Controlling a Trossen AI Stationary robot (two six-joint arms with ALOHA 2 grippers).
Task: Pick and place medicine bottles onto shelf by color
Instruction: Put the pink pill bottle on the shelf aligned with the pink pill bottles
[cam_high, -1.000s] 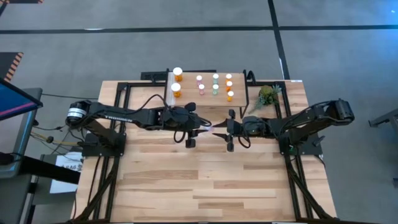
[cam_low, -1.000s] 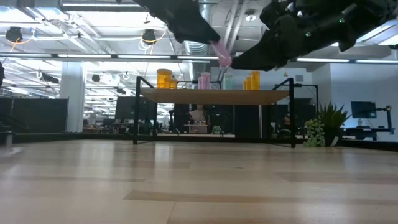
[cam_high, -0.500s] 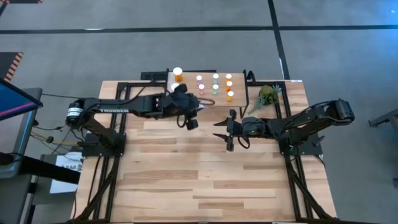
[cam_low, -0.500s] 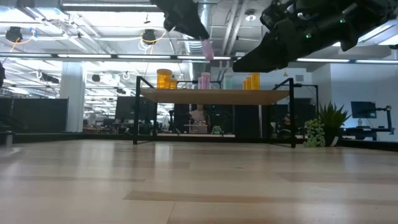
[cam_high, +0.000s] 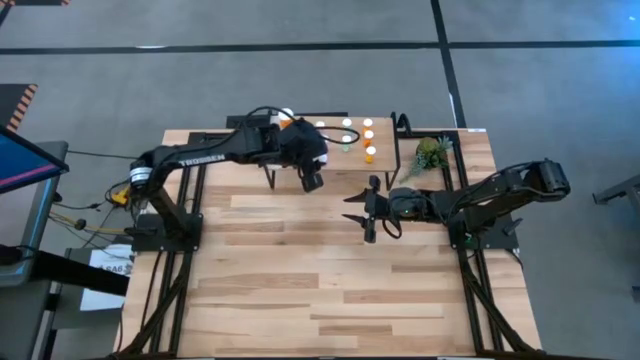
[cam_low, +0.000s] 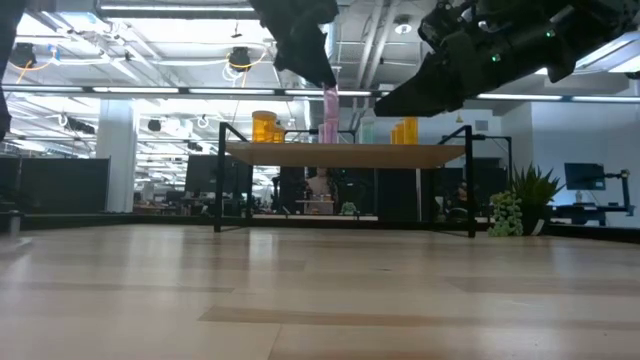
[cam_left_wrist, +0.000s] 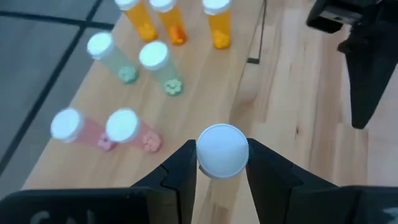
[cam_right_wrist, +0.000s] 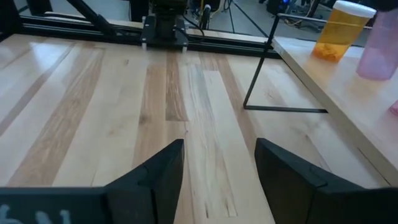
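Note:
The shelf (cam_high: 385, 150) stands at the table's far edge, with pink, green and orange bottles upright on it. They show in the left wrist view as two pink (cam_left_wrist: 124, 127), two green (cam_left_wrist: 155, 59) and three orange (cam_left_wrist: 217, 18). My left gripper (cam_high: 305, 160) is over the shelf's near part, shut on a pink bottle (cam_low: 330, 108) with a white cap. My right gripper (cam_high: 364, 210) is open and empty above the table's middle, near the shelf. My left gripper pinches the pink bottle between its two fingers (cam_left_wrist: 180, 171) at the sides of the white cap (cam_left_wrist: 204, 154). The fingers point down from above. The bottle hangs upright below them over the shelf; whether its bottom touches the plank I cannot tell.
A small green plant (cam_high: 432, 152) stands right of the shelf. A large orange bottle (cam_right_wrist: 339, 28) stands at the shelf's left end. Bare wooden table (cam_high: 330, 290) lies on the near side of both grippers.
My left gripper has carried the pink bottle from above the table's middle toward the far edge, to a place over the shelf. The bottle, tilted before, now hangs upright. My right gripper has kept still.

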